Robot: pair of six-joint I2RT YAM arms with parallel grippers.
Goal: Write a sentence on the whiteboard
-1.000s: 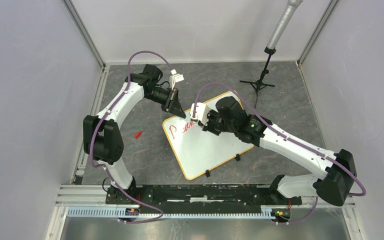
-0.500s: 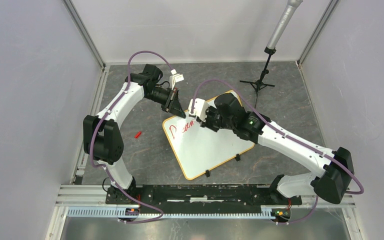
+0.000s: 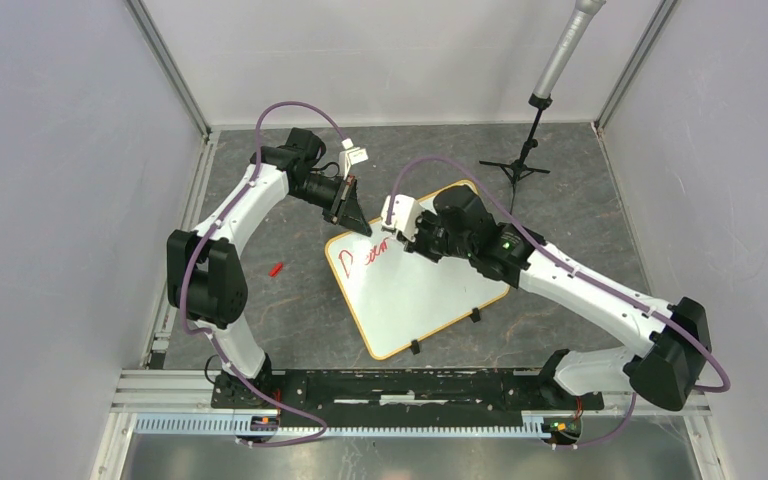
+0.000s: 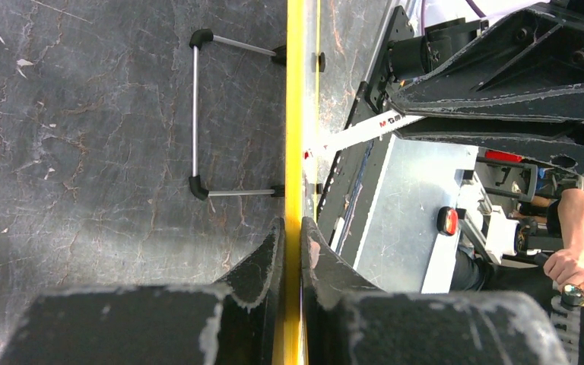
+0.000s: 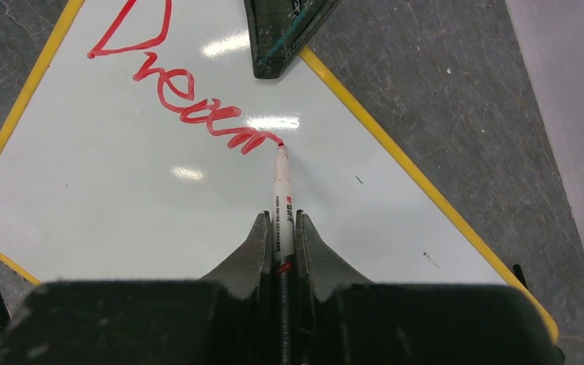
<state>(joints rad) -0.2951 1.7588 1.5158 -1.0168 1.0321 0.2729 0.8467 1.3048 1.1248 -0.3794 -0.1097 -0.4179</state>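
Red writing (image 5: 186,103) reading "Dream" ends at the marker (image 5: 282,199) tip. Clamped in the right hand (image 5: 280,228), the marker points lengthwise onto the whiteboard (image 3: 410,300) at the table centre, with blank surface beyond the last letter. At the far rim, the left hand (image 4: 293,232) pinches the board edge.

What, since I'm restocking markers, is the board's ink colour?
Red writing, clearest in the right wrist view.

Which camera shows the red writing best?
The right wrist view: the writing is large and legible as "Dream", with the marker tip at its end. The top view shows it tiny. The left wrist view sees only the yellow edge of the whiteboard, no writing.
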